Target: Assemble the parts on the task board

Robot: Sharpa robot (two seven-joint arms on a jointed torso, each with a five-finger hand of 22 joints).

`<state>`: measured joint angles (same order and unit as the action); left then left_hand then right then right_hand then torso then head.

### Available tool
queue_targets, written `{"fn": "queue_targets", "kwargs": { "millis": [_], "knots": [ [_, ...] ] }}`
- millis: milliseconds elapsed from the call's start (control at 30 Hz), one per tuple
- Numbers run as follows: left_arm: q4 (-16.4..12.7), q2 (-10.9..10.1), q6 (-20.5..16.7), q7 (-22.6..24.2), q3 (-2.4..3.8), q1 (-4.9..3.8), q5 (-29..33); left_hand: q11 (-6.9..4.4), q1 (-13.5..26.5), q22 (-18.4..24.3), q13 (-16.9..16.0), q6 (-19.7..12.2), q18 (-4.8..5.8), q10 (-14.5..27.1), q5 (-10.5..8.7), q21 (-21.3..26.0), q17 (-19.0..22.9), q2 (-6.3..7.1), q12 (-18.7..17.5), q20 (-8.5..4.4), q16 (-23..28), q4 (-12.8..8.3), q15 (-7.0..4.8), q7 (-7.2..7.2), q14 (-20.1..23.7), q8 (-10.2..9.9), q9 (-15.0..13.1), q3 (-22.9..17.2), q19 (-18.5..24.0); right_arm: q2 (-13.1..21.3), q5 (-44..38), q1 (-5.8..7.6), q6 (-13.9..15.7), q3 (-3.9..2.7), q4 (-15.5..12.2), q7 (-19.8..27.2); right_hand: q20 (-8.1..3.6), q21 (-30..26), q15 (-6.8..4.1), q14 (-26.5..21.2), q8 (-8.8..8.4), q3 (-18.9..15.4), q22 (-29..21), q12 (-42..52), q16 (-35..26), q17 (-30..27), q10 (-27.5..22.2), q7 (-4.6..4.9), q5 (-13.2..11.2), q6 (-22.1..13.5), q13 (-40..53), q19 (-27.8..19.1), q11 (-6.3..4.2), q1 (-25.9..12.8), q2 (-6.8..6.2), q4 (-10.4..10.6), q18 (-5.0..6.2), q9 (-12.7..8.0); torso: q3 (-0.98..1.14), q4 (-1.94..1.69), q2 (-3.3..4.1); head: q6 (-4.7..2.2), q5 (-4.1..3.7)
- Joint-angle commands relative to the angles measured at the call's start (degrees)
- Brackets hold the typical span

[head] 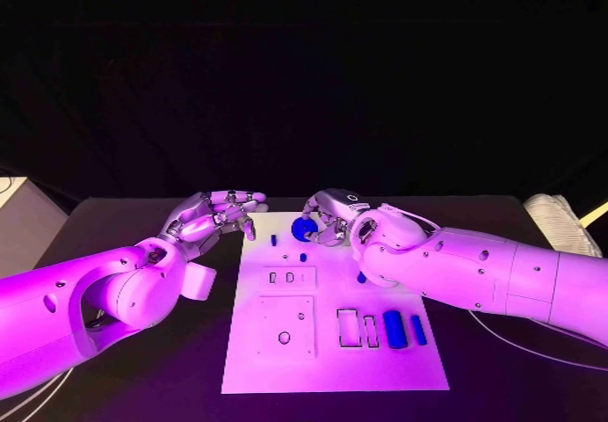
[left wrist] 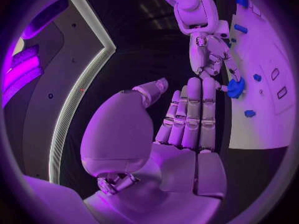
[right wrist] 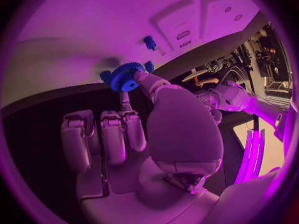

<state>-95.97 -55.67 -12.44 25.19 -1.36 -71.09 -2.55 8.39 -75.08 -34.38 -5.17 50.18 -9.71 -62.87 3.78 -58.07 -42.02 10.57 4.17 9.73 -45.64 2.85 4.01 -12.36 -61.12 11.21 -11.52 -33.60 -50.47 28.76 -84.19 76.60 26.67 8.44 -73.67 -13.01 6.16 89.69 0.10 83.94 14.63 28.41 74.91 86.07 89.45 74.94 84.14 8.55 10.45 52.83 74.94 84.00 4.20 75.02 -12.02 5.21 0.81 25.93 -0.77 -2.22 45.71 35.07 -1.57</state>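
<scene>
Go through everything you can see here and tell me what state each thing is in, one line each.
blue gear: pinched in the right hand's fingers, over the board's far edge.
right hand: holds the gear.
left hand: holds nothing, fingers extended side by side, beside the board's far left corner.
task board: flat on the table.
two long blue parts: lying on the board, untouched.

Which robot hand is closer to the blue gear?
The right hand. It holds the blue gear in its fingertips over the far end of the white board. The left hand is off to the side, not touching it.
</scene>
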Motion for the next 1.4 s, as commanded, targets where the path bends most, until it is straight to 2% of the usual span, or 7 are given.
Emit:
{"fn": "queue_targets", "kwargs": {
  "millis": [33, 267, 733, 833, 867, 1033, 1400],
  "knots": [
    [-0.1, 0.1, 1.1, 0.3, 0.04, -0.07, 0.2, 0.00, 0.1, -0.1, -0.1, -0.3, -0.86, 0.0, -0.31, -0.3, 0.0, -0.29, 0.3, -0.01, -0.2, 0.0, 0.13, 0.14, 0.4, 0.1, 0.0, -0.3, 0.5, -0.6, -1.4, -0.17, -1.7, 0.04, 1.0, 0.2, -0.43, 0.3, -0.41, 5.8, 0.12, 0.5, 15.1, 0.3, 0.1, 13.8, 1.1, -0.08, 0.4, 0.1, 10.1, 6.0, -0.40, 0.2, 0.22, 0.0, -0.81, 0.3, 0.04, 0.15, -0.03, 0.08, 0.11],
    [-0.1, 0.1, 1.1, 0.3, 0.04, -0.07, 0.2, 0.00, 0.1, -0.1, -0.1, -0.3, -0.86, 0.0, -0.31, -0.3, 0.0, -0.29, 0.3, -0.01, -0.2, 0.0, 0.13, 0.14, 0.4, 0.1, 0.0, -0.3, 0.5, -1.6, -1.8, -0.41, -2.2, 0.11, 2.8, 0.1, -0.43, 0.3, -0.41, 5.8, 0.12, 0.5, 15.1, 0.3, 0.1, 13.8, 1.1, -0.08, 0.4, 0.1, 10.1, 6.0, -0.40, 0.2, 0.22, 0.0, -0.81, 0.3, 0.07, 0.15, -0.07, 0.10, 0.21],
    [-0.1, 0.1, 1.1, 0.2, 0.04, -0.08, 0.2, 0.00, 0.1, -0.1, -0.1, -0.3, -0.86, 0.0, -0.31, -0.3, 0.0, -0.29, 0.3, -0.01, -0.2, 0.0, 0.13, 0.14, 0.4, 0.1, 0.0, -0.3, 0.5, -3.1, -1.7, -0.93, -3.7, 0.30, 5.1, 0.0, -0.46, 0.3, -0.39, 5.7, -0.04, 0.6, 15.1, 0.1, 0.1, 13.6, 0.8, 0.02, 0.5, -0.1, 9.9, 6.0, -0.32, -0.1, -0.08, 0.0, -0.81, 0.2, 0.01, 0.11, -0.05, 0.23, 0.18],
    [-0.1, 0.1, 1.1, 0.2, 0.04, -0.08, 0.2, 0.00, 0.1, -0.1, -0.1, -0.3, -0.86, 0.0, -0.31, -0.3, 0.0, -0.29, 0.3, -0.01, -0.2, 0.0, 0.13, 0.14, 0.4, 0.1, 0.0, -0.3, 0.5, -3.3, -1.4, -1.00, -3.4, 0.33, 5.2, 0.1, -0.37, 0.3, -0.20, 5.7, -0.71, 0.5, 15.1, -0.3, 0.1, 13.6, 0.4, 0.35, 0.4, -1.1, 9.5, 6.0, -0.06, -0.9, -0.50, 0.2, -0.81, -0.1, 0.01, 0.15, -0.06, 0.25, 0.22],
    [-0.1, 0.1, 1.1, 0.2, 0.04, -0.08, 0.2, 0.00, 0.1, -0.1, -0.1, -0.3, -0.86, 0.0, -0.31, -0.3, 0.0, -0.29, 0.3, -0.01, -0.2, 0.0, 0.13, 0.14, 0.4, 0.1, 0.0, -0.3, 0.5, -3.4, -1.3, -1.02, -3.3, 0.34, 5.3, 0.2, -0.21, 0.3, 0.04, 5.7, -1.47, 0.5, 15.1, -0.5, 0.0, 13.5, 0.1, 0.73, 0.2, -2.2, 9.2, 6.0, 0.26, -1.4, -0.69, 0.4, -0.81, -0.5, 0.02, 0.16, -0.05, 0.26, 0.25],
    [0.0, 0.1, 1.1, 0.2, 0.04, -0.08, 0.2, 0.00, 0.1, -0.1, -0.1, -0.3, -0.86, 0.0, -0.31, -0.3, 0.0, -0.29, 0.3, -0.01, -0.2, 0.0, 0.13, 0.14, 0.4, 0.1, 0.0, -0.3, 0.5, -3.5, -0.9, -1.06, -3.1, 0.37, 5.1, 0.4, 0.17, 0.3, 0.46, 5.7, -2.46, 0.2, 15.1, -1.0, 0.0, 13.4, -0.4, 1.19, 0.0, -3.3, 8.8, 6.0, 0.72, -2.4, -0.87, 1.0, -0.81, -0.9, 0.02, 0.16, -0.07, 0.33, 0.28],
    [0.0, 0.0, 1.1, 0.1, 0.04, -0.08, 0.2, 0.00, 0.1, -0.1, -0.1, -0.3, -0.86, 0.0, -0.31, -0.3, 0.0, -0.29, 0.3, -0.01, -0.2, 0.0, 0.13, 0.14, 0.4, 0.1, 0.0, -0.3, 0.5, -3.0, -0.5, -1.09, -3.5, 0.42, 5.0, 0.4, 0.39, 0.3, 0.63, 5.7, -2.69, -0.2, 15.1, -1.1, 0.0, 13.3, -0.5, 1.27, 0.0, -3.2, 8.7, 6.0, 0.85, -3.4, -0.72, 1.7, -0.81, -1.0, 0.05, 0.19, -0.07, 0.34, 0.26]
  ]
}}
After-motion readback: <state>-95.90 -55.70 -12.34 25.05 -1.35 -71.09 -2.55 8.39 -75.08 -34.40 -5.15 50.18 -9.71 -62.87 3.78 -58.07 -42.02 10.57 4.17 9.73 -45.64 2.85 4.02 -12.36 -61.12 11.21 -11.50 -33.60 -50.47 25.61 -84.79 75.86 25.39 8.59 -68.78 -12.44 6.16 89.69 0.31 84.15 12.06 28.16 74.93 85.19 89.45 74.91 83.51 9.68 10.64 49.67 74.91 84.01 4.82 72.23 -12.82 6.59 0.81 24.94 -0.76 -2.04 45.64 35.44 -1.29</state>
